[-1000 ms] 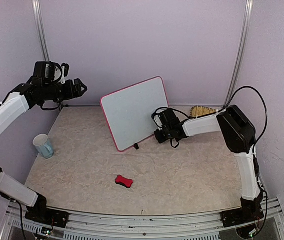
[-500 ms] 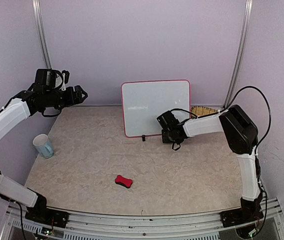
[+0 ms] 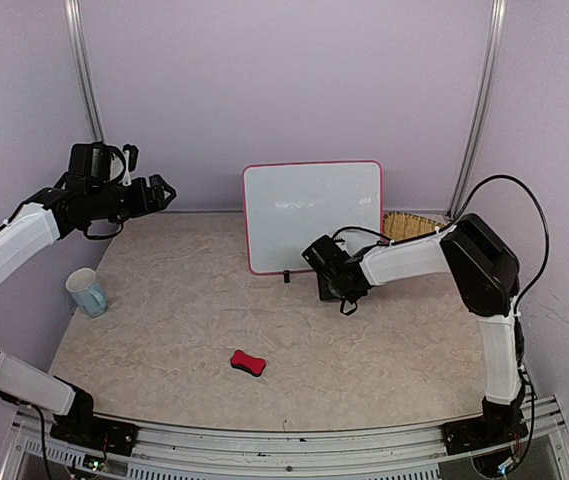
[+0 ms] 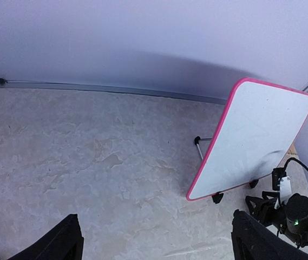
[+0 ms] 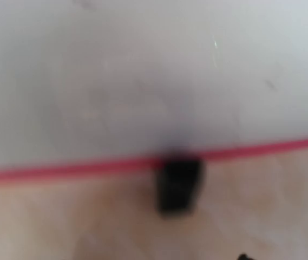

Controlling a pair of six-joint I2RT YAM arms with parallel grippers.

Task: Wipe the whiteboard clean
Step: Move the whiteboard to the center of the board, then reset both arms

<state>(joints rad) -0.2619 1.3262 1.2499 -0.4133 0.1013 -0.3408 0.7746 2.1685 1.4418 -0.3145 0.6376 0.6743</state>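
whiteboard: stands upright at the back of the surface, just in front of the rear wall, its face toward the arms; a pink-red frame runs all round it.
board face: almost white; a few faint grey marks show, too faint to read.
foot: small and black, under the lower frame edge, resting on the surface; the right wrist view shows it blurred.
metal leg: thin, seen from the left wrist view behind the board, near its lower edge.
left arm: raised high over the left rear corner, well apart from the whiteboard, wrist pointing toward it.
left jaws: spread wide, nothing between them, touching nothing.
right arm: reaches in low from the right, its wrist down near the surface by the board's lower right part.
right jaws: close to the lower frame edge; they are open and still opening; I cannot tell whether they touch the frame, since the overhead view hides the tips and the wrist view is blurred.
red block: small, bone-shaped, lying flat at the front middle of the surface, well apart from the board and both arms.
mug: pale, upright, near the left edge of the surface.
woven item: straw-coloured, at the rear right, just beside the board's right edge.
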